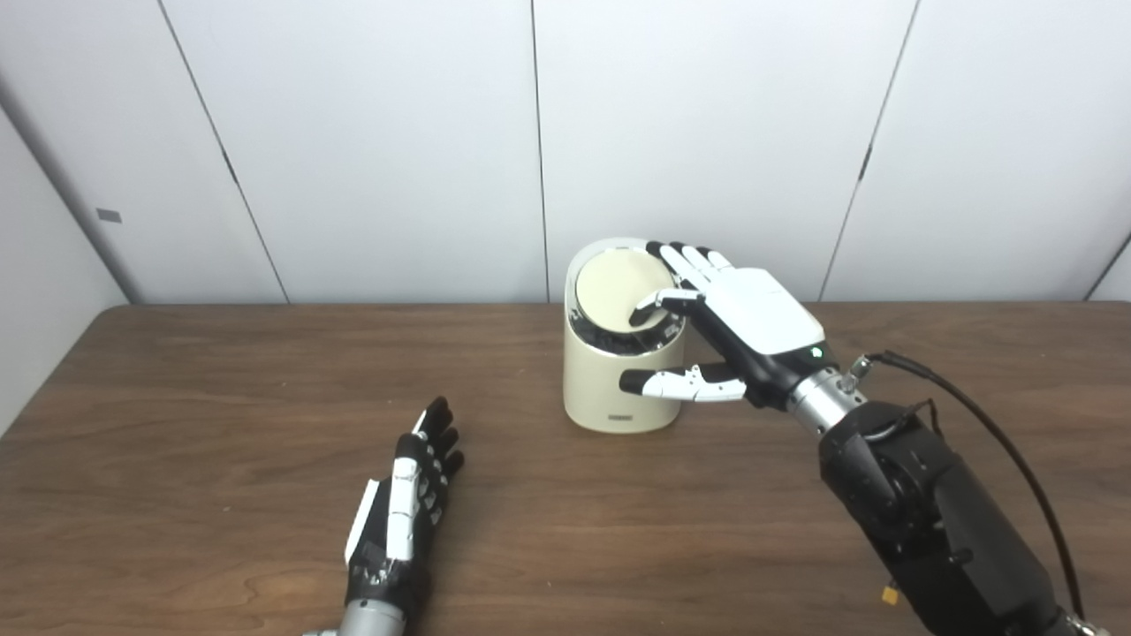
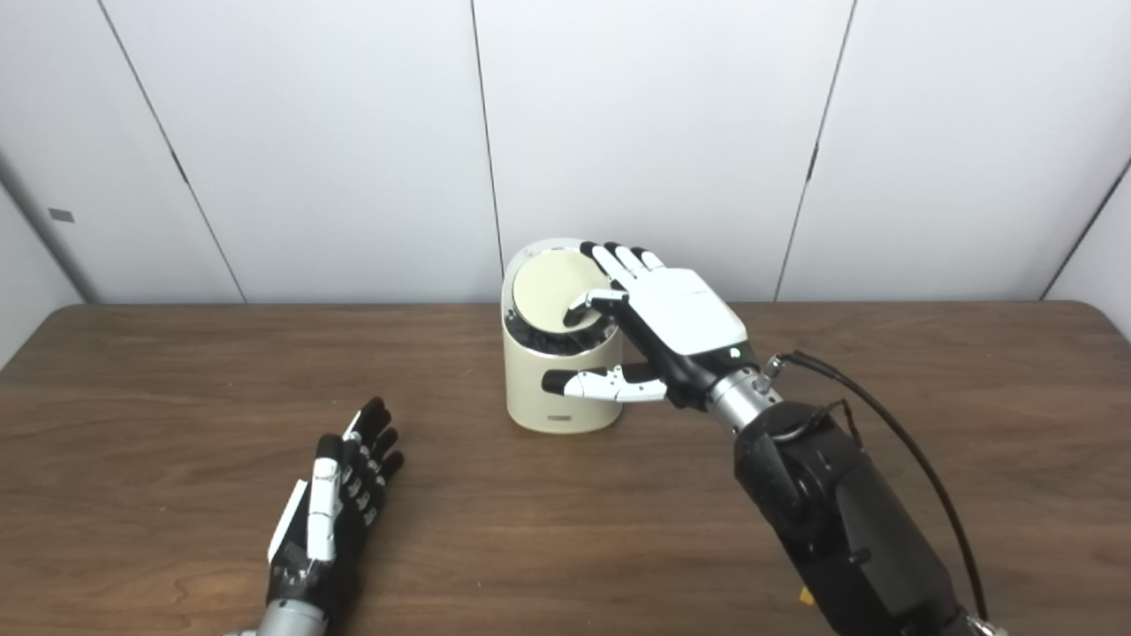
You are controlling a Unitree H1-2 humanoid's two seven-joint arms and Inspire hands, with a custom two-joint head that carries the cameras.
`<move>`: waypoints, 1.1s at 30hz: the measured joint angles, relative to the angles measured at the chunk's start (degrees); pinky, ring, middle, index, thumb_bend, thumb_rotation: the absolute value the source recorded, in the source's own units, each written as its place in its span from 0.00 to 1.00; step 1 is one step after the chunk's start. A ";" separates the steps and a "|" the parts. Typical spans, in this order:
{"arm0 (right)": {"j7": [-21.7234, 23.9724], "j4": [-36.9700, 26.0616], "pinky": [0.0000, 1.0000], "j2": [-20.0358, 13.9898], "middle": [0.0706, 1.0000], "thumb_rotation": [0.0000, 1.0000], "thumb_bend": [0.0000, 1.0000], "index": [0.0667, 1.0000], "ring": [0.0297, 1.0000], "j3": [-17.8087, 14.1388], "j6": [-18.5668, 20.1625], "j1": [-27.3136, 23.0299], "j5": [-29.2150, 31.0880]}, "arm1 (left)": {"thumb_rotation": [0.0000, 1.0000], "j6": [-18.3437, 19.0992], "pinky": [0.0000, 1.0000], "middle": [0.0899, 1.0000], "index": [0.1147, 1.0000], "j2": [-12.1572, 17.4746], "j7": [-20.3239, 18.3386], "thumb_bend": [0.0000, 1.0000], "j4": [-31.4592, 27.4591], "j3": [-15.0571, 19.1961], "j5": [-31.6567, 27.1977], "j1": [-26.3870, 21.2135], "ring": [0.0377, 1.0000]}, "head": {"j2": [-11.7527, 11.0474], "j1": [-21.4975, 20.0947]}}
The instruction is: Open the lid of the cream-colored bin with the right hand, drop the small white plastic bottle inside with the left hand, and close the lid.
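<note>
The cream-colored bin point(image 1: 610, 393) stands at the middle of the wooden table point(image 1: 221, 424). Its round lid point(image 1: 608, 288) is tilted, and a dark gap shows along its front edge. My right hand point(image 1: 751, 320) lies over the bin's right side, open, with fingertips on the lid and the thumb stretched across the front of the bin's body. My left hand point(image 1: 405, 512) is held upright above the table to the bin's front left, open and holding nothing. No small white bottle shows in either view.
White wall panels point(image 1: 353, 132) stand right behind the table's far edge. A black cable point(image 1: 990, 424) loops off my right forearm. Bare wood spreads to the left and right of the bin.
</note>
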 measured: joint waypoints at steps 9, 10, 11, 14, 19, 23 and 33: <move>0.21 0.00 1.00 0.00 1.00 1.00 0.62 0.65 1.00 0.01 0.03 0.00 0.05 | 0.98 -0.05 1.00 1.00 1.00 -0.18 0.32 0.66 -0.01 -0.18 0.08 0.01 1.00 | 0.44 0.35; 0.34 -0.01 1.00 -0.01 1.00 1.00 0.62 0.65 1.00 0.03 0.06 0.00 0.02 | 0.97 -0.05 1.00 1.00 1.00 -0.18 0.33 0.66 -0.01 -0.21 0.08 0.01 1.00 | 0.44 0.35; 0.45 -0.03 1.00 -0.02 1.00 1.00 0.62 0.66 1.00 0.05 0.06 0.00 -0.05 | 0.97 -0.05 1.00 1.00 1.00 -0.19 0.36 0.66 -0.01 -0.22 0.08 0.01 1.00 | 0.53 0.35; 0.77 -0.23 1.00 -0.08 1.00 1.00 0.62 0.66 1.00 0.23 0.09 0.00 -0.84 | 0.98 -0.05 1.00 1.00 1.00 -0.27 0.50 0.66 -0.03 -0.24 0.08 0.02 1.00 | 0.53 0.35; 1.22 -0.49 1.00 -0.14 1.00 1.00 0.62 0.65 1.00 0.42 0.30 -0.08 -1.77 | 0.97 -0.02 1.00 1.00 1.00 -0.34 0.77 0.67 -0.05 -0.33 0.18 0.02 1.00 | 0.53 0.44; 1.58 -0.57 1.00 -0.12 1.00 1.00 0.62 0.66 1.00 0.37 0.46 -0.15 -1.73 | 0.97 -0.02 1.00 1.00 1.00 -0.37 0.82 0.65 -0.05 -0.33 0.18 0.03 1.00 | 0.44 0.44; 5.28 -3.39 1.00 0.36 1.00 1.00 0.61 0.72 1.00 -1.77 2.17 -0.06 1.57 | 0.99 -0.03 1.00 1.00 1.00 -0.18 0.67 0.67 -0.05 -0.46 0.19 0.01 1.00 | 0.26 0.26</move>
